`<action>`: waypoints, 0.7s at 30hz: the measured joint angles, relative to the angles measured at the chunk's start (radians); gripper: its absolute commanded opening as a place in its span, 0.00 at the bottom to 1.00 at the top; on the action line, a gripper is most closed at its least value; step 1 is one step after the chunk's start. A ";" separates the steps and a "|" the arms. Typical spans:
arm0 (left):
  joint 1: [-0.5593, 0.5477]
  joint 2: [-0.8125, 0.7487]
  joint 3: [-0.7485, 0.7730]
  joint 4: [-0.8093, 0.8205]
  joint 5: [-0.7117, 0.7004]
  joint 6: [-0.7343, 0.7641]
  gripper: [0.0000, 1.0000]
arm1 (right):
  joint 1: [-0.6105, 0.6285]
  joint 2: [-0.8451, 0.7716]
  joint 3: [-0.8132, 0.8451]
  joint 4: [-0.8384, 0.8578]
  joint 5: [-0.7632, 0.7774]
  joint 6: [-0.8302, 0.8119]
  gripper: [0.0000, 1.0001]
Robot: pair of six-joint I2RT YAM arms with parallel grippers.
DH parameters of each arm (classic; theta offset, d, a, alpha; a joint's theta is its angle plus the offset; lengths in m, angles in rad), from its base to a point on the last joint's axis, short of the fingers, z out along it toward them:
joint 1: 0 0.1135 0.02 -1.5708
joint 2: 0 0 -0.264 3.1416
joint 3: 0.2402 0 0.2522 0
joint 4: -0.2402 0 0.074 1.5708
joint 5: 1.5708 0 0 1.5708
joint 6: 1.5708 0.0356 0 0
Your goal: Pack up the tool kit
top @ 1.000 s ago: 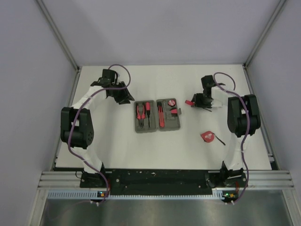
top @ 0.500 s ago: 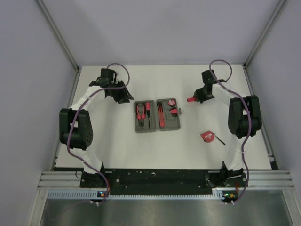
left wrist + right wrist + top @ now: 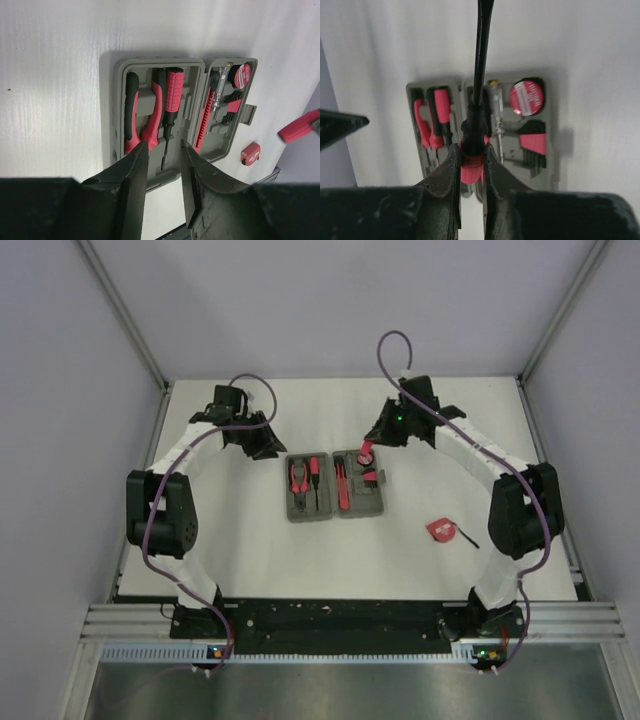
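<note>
The grey tool case [image 3: 372,506] lies open at mid-table, with red-and-black pliers [image 3: 298,480], a screwdriver [image 3: 313,473] and a red knife [image 3: 343,487] in its slots. My right gripper [image 3: 374,443] hovers over the case's far right half, shut on a red-handled, black-shafted screwdriver [image 3: 474,127]. In the right wrist view the gripper [image 3: 471,151] holds it above the case [image 3: 552,107]. My left gripper [image 3: 164,151] is open and empty, just far-left of the case [image 3: 220,145]. The red tape measure [image 3: 440,530] lies on the table to the right.
A thin black rod [image 3: 468,538] lies beside the tape measure. A round red disc [image 3: 527,97] and hex keys [image 3: 533,145] sit in the case's right half. Grey walls and metal frame posts enclose the white table [image 3: 330,560].
My right arm has swung left from the table's right side to over the case, carrying the red-handled screwdriver. The left arm has barely moved.
</note>
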 measured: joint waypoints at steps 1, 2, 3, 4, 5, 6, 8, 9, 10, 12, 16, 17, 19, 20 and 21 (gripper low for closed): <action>0.000 0.000 0.000 0.000 0.002 0.000 0.36 | 0.031 0.002 0.000 0.002 -0.035 -0.035 0.00; 0.000 0.000 0.000 0.000 0.003 0.000 0.36 | 0.056 0.006 0.002 0.002 -0.063 -0.059 0.00; 0.000 0.000 0.000 0.000 0.005 0.000 0.36 | 0.093 0.015 0.009 0.003 -0.099 -0.087 0.00; 0.000 0.000 0.000 0.000 0.006 0.000 0.36 | 0.115 0.025 0.014 0.005 -0.122 -0.104 0.00; 0.000 0.000 0.000 0.000 0.010 0.000 0.36 | 0.145 0.040 0.025 0.005 -0.148 -0.122 0.00; 0.000 0.000 0.000 0.000 0.013 0.000 0.36 | 0.172 0.059 0.035 0.005 -0.168 -0.138 0.00; 0.000 0.000 0.000 0.000 0.019 0.000 0.36 | 0.218 0.101 0.064 -0.004 -0.189 -0.164 0.00; 0.000 0.000 0.000 0.000 0.021 0.000 0.36 | 0.238 0.127 0.084 -0.010 -0.196 -0.174 0.00; 0.000 0.000 0.000 0.000 0.023 0.000 0.36 | 0.256 0.153 0.103 -0.016 -0.201 -0.184 0.00; 0.000 0.000 0.000 0.000 0.026 0.000 0.36 | 0.280 0.193 0.124 -0.030 -0.203 -0.195 0.00; 0.000 -0.001 -0.004 0.003 0.031 0.000 0.36 | 0.305 0.242 0.130 -0.071 -0.194 -0.208 0.00; 0.000 -0.002 -0.006 0.004 0.033 0.000 0.36 | 0.307 0.248 0.130 -0.082 -0.191 -0.212 0.00; 0.000 -0.002 -0.011 0.005 0.037 0.000 0.36 | 0.311 0.259 0.131 -0.104 -0.185 -0.219 0.00; 0.000 -0.002 -0.012 0.005 0.040 0.000 0.36 | 0.311 0.263 0.132 -0.113 -0.185 -0.223 0.00; 0.000 -0.002 -0.013 0.005 0.041 -0.001 0.36 | 0.312 0.269 0.137 -0.126 -0.183 -0.225 0.00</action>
